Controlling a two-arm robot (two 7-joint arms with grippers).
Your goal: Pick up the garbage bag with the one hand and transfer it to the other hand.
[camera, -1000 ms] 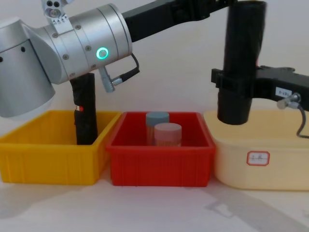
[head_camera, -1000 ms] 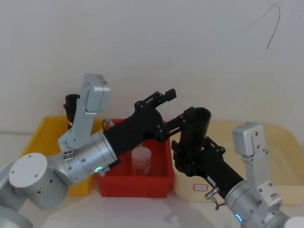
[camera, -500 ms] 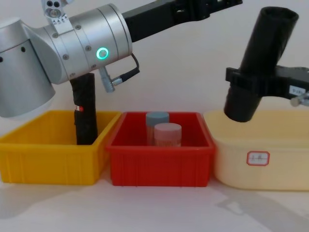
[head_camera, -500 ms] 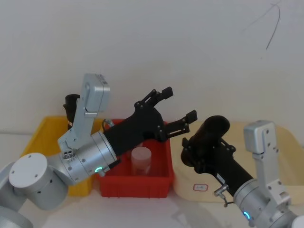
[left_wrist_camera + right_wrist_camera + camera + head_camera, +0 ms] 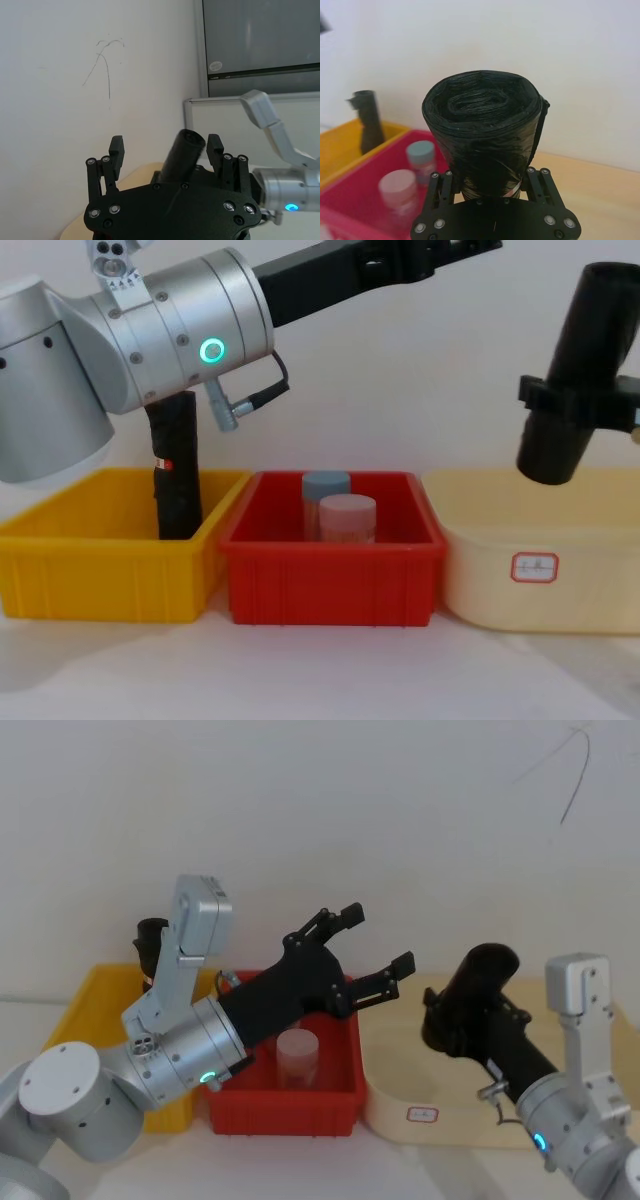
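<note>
Above cream bin [image 5: 480, 580], right hand [image 5: 578, 400] holds garbage bag [image 5: 597, 320] tilted.

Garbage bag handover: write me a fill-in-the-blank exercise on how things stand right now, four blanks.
The right gripper is shut on the ___.
The left gripper has its fingers ___.
The other black roll stands in a bin coloured ___.
The red bin holds ___ jars.
Missing words: garbage bag; open; yellow; two.
</note>
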